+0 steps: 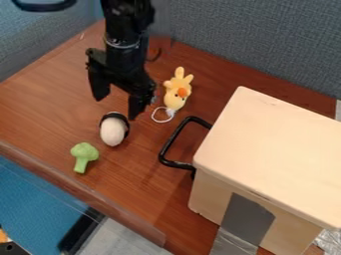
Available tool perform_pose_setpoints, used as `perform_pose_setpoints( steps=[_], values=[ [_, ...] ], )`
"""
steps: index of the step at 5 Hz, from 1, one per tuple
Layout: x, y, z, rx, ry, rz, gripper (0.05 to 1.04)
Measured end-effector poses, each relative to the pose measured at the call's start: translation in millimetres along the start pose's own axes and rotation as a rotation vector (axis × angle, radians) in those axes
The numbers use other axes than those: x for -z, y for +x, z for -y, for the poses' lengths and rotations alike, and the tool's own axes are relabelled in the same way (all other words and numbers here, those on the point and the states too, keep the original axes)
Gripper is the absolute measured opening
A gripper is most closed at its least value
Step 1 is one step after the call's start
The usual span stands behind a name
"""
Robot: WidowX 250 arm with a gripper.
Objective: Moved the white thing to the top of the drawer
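White thing [113,132]: it lies on the table [50,84], just beside the gripper [117,107], toward the near edge of the table from the jaws. In the camera view it sits just below the gap between the two jaw tips, a little closer to the right-hand tip than to the left-hand one, and outside the gap. A black band [115,115] wraps its upper end; its pale, rounded end points toward the near edge. The jaws are spread apart, released, with nothing between them, and the arm hangs down from the top of the view.

Counted: one white thing; one green broccoli [83,153], nearer the table's front edge, its stem toward the camera; one yellow toy [178,89] with an orange spot and one white string loop [160,117], lying to the right of the gripper; one pale wooden drawer [273,139] at the right of the view, with one black handle [174,135] facing the small things. A grey patch [246,219] covers part of the drawer's near side.
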State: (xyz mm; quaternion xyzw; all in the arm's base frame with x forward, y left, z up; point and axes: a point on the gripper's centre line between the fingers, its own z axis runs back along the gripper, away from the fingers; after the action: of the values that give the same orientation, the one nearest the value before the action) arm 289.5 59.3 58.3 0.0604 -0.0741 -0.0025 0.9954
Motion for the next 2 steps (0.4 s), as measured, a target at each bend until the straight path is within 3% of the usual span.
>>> perform_pose_setpoints(
  steps=[1,2],
  values=[
    [34.6,-6.3,0.6,-0.034,-0.003,-0.092,1.001],
    [49.4,3.9,1.4,-0.08,-0.021,-0.109,1.001]
  ],
)
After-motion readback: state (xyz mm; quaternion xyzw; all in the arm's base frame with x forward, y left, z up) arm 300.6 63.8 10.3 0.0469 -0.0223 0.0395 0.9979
